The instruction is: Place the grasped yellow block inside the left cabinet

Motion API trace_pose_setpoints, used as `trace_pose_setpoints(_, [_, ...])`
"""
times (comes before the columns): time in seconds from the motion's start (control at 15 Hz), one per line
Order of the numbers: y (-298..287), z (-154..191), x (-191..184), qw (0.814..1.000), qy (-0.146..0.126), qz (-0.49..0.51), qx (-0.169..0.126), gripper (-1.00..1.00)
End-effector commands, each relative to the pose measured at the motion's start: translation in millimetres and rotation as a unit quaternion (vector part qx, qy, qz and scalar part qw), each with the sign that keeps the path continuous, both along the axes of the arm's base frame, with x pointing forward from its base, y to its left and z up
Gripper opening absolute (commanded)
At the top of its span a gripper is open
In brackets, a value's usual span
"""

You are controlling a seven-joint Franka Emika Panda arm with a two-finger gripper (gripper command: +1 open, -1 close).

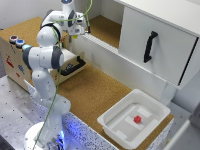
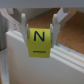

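Note:
In the wrist view the yellow block [image 2: 40, 41], a small cube with a black "N" on its face, is pinched between my two pale fingers [image 2: 56, 22]. My gripper [image 2: 39, 31] is shut on it. In the exterior view my gripper [image 1: 78, 28] hangs at the front edge of the left cabinet [image 1: 102, 27], a white-walled compartment with a cork-brown floor, near its left wall. From that view the block is a small yellow patch just under my gripper. White ledges of the cabinet front [image 2: 62, 56] lie just under the block.
A white door with a black handle [image 1: 150, 46] covers the cabinet's right section. Below the gripper an open drawer with a black handle [image 1: 75, 65] juts out. A wooden box with coloured buttons [image 1: 15, 50] stands at the exterior view's left. A white tray [image 1: 117, 127] holds a red cube [image 1: 137, 119].

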State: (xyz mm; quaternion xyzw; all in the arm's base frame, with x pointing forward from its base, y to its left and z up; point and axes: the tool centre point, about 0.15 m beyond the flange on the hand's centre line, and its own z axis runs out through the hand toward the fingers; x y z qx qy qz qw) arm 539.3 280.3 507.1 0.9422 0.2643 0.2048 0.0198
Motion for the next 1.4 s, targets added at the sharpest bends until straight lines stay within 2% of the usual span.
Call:
trace_pose_setpoints(0.0, [-6,9,66,0.990,0.024,-0.136,-0.009,-1.00])
trace_pose_setpoints(0.2, [-18,5,92,0.980,-0.025,-0.197,0.030,-1.00])
trace_pose_setpoints(0.33, [-25,3,109,0.974,-0.046,-0.216,0.041,-1.00])
trace_pose_setpoints(0.6, [-40,-10,140,0.968,-0.053,-0.239,0.057,-1.00])
trace_pose_setpoints(0.8, [-44,-24,157,0.968,-0.061,-0.236,0.057,-1.00])
trace_pose_setpoints(0.87, [-40,-25,160,0.969,-0.071,-0.232,0.046,-1.00])
trace_pose_setpoints(1.0, [-35,-27,166,0.971,-0.066,-0.227,0.036,-1.00])
trace_pose_setpoints(1.07, [-34,-26,167,0.971,-0.071,-0.228,0.025,1.00])
trace_pose_setpoints(1.13, [-30,-23,163,0.970,-0.082,-0.226,0.016,1.00])
trace_pose_setpoints(1.33, [-27,-6,140,0.968,-0.115,-0.222,0.016,1.00])
